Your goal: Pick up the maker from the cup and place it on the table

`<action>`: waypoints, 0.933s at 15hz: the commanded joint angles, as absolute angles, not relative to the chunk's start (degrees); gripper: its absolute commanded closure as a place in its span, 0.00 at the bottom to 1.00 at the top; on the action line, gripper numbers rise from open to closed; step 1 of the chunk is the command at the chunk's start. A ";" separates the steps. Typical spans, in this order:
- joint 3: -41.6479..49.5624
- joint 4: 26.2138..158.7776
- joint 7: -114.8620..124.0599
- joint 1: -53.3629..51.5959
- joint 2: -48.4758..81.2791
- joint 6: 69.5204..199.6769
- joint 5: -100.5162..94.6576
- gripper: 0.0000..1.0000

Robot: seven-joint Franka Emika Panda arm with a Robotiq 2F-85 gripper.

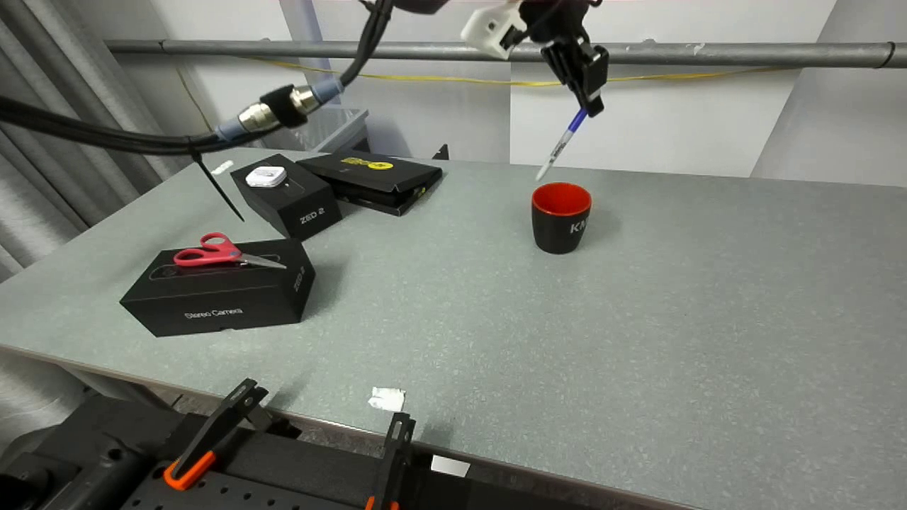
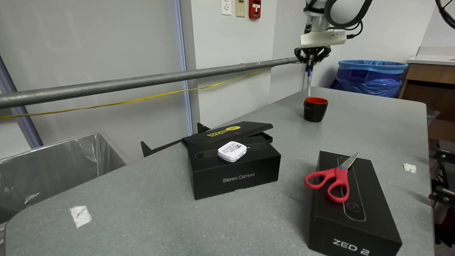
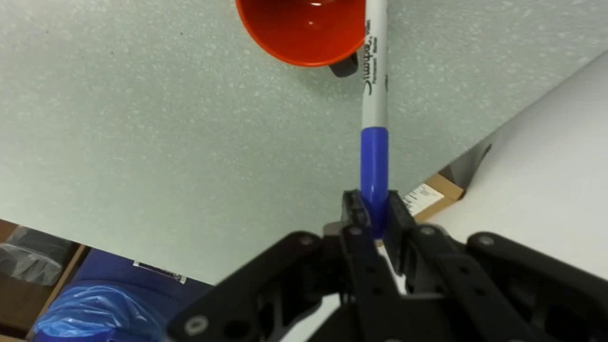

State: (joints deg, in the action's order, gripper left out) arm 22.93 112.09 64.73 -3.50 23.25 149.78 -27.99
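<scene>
Pinching the blue-ended marker (image 3: 375,114), the fingers (image 3: 400,211) hang higher than the mug (image 1: 555,230).

Tilted marker (image 3: 375,118) (blue-capped) above cup (image 1: 560,219)

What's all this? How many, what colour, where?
Table: one, grey, all views
Mug: one, black, red inside, on table
Marker: one, blue/white, above table
Boxes: three, black, on table
Scissors: one, red-handled, on a box
Case: one, white, on another box
Scraps: two, white, on table
Pipe: one, grey, along wall
Cord: one, yellow, below pipe
Wall fittings: three, white/beige/red, above pipe
Bins: at least two, blue/greyish, around table
Curtain: one, grey, beside table
Cabinet: one, brown, by bin
Carton: one, brown, beyond table
Clamps: two, black/orange, by table
Cables: several, black, above table
Arm: one, black/white, above table
Claw: one, black, gripping marker
</scene>
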 commanded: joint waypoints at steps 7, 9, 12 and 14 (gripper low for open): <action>10.64 118.02 45.30 -2.89 21.92 146.29 -20.51 0.97; 11.05 114.76 46.21 -4.37 27.10 143.20 -22.18 0.97; 12.02 110.49 46.45 -5.92 32.96 139.58 -22.51 0.97; 13.07 107.75 47.33 -7.02 35.93 138.03 -23.05 0.97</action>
